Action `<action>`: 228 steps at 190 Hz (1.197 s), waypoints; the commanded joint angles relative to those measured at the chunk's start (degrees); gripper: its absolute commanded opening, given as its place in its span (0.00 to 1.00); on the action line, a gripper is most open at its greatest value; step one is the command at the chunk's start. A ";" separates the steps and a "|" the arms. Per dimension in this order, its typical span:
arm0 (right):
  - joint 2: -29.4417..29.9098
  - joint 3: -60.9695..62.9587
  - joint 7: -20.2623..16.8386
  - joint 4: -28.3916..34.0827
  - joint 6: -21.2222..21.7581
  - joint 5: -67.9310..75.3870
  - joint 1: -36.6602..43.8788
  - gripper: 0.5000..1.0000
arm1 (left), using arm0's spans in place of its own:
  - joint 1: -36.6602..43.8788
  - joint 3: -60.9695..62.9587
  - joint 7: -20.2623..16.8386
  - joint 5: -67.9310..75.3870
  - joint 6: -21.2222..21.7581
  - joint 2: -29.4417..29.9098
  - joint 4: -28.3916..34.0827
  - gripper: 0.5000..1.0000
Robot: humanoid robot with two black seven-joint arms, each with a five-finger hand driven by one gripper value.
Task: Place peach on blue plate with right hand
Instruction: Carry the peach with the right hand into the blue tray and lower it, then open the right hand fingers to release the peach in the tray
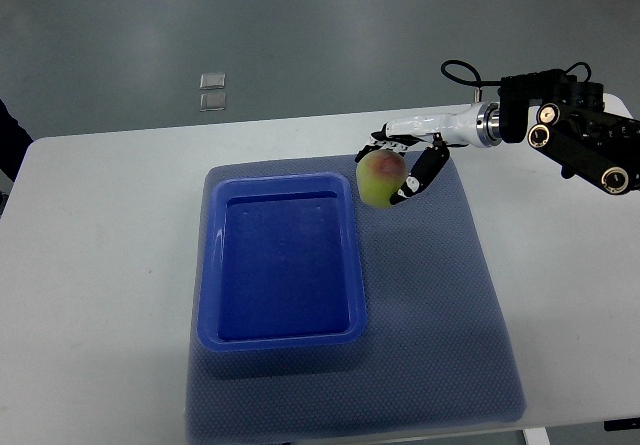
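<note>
A green-yellow peach with a red blush (379,179) is held in my right hand (402,170), just right of the far right corner of the blue plate. The plate (212,265) is a deep rectangular blue tray lying on a blue-grey mat (460,305). My right arm (570,130) comes in from the right edge, and its fingers (421,175) curl around the peach. Whether the peach touches the mat cannot be told. The left arm is out of view.
The white table (100,265) carries the mat and tray. Two small clear squares (212,91) lie on the grey floor beyond the table's far edge. A dark shape shows at the left edge (10,140).
</note>
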 commanded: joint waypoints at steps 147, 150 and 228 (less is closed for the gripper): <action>17.74 -8.35 -0.21 -1.94 -2.99 0.80 -1.47 0.69 | 0.49 0.00 0.00 0.00 -0.08 0.00 0.08 1.00; 17.74 -8.35 -0.21 -1.94 -2.99 0.80 -1.47 0.74 | 0.49 0.00 0.00 0.00 -0.08 0.00 0.08 1.00; 16.95 -6.86 0.05 -1.94 -2.90 2.30 -1.47 0.86 | 0.40 0.00 0.00 0.00 0.10 0.00 0.34 1.00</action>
